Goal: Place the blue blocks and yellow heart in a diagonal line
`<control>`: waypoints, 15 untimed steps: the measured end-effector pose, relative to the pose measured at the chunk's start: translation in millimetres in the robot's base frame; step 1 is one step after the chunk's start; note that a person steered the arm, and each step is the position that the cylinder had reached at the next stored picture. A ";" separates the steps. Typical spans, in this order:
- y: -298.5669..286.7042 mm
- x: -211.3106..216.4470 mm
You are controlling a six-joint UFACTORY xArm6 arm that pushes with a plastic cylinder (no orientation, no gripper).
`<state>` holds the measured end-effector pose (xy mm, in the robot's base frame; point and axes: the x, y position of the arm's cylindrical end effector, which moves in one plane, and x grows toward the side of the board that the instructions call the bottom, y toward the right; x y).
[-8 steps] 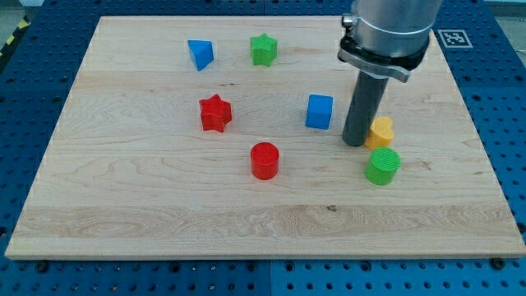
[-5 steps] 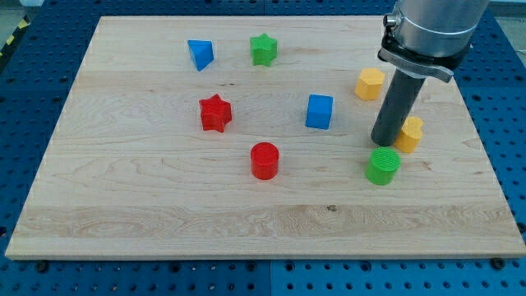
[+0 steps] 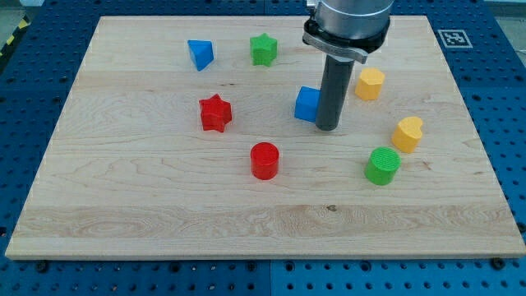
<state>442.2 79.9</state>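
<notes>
A pale wooden board point(image 3: 164, 205) lay on a blue perforated bench, with my tip point(image 3: 327, 127) down on it beside the blue cube-shaped block point(image 3: 306, 104).

The dark rod had no jaws to spread or press together; it was a bare rod holding nothing, and its lower end sat against the cube's right side, hiding that edge, so I could not tell whether they truly touched. The blue triangular block point(image 3: 200, 54) lay well off to my tip's upper left, and the yellow heart-shaped block point(image 3: 407, 134) sat to its right, a little lower. A yellow hexagonal block point(image 3: 369, 83) was up and right of my tip, a green cylinder point(image 3: 382, 165) down and right, a red cylinder point(image 3: 265, 160) down and left, a red star point(image 3: 215, 113) to the left, and a green star point(image 3: 263, 49) up and left.
</notes>
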 end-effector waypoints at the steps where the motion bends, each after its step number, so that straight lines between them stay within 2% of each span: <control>1: -5.1 0.0; 2: -5.1 0.0; 4: -2.3 35.5; 7: 9.1 42.8; 8: -9.6 42.7; 9: -53.6 39.9; 14: -120.0 -52.1; 15: -173.2 -68.4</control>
<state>373.8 -93.2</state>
